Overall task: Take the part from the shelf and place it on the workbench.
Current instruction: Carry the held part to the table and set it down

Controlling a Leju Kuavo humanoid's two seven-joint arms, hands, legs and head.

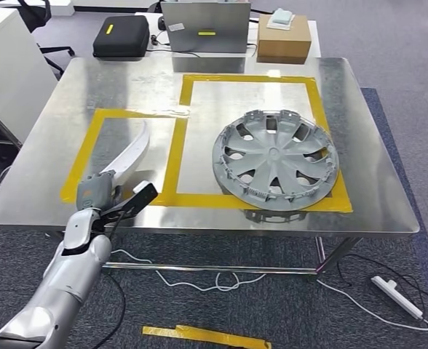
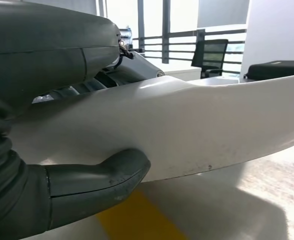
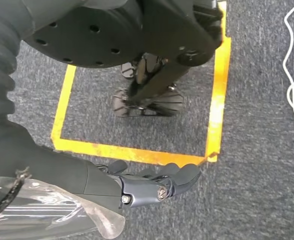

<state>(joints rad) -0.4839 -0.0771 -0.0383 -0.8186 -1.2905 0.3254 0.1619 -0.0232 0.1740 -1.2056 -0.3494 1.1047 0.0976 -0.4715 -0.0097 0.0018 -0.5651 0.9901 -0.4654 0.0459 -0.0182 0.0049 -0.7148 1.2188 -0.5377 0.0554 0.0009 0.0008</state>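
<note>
The long, curved white plastic trim part [image 1: 130, 155] is held above the smaller yellow-taped rectangle [image 1: 85, 153] on the brushed steel worktop [image 1: 365, 145], its near end clasped by the left hand [image 1: 108, 195]. In the left wrist view the thumb [image 2: 100, 177] presses under the part [image 2: 198, 125] and the darker fingers [image 2: 55, 55] close over it. It looks light and stiff, but its glossy, smooth skin probably makes it slippery; being long and held at one end, it would likely swing. A hold nearer its middle would seem steadier.

The grey plastic wheel cover [image 1: 275, 155] sits in the larger taped square, well apart from the part. A black case [image 1: 121, 35], a metal box [image 1: 206, 25] and a cardboard box [image 1: 284, 38] stand beyond the far edge.

The right hand [image 3: 153, 182] hangs over the carpet, fingers stretched and holding nothing.
</note>
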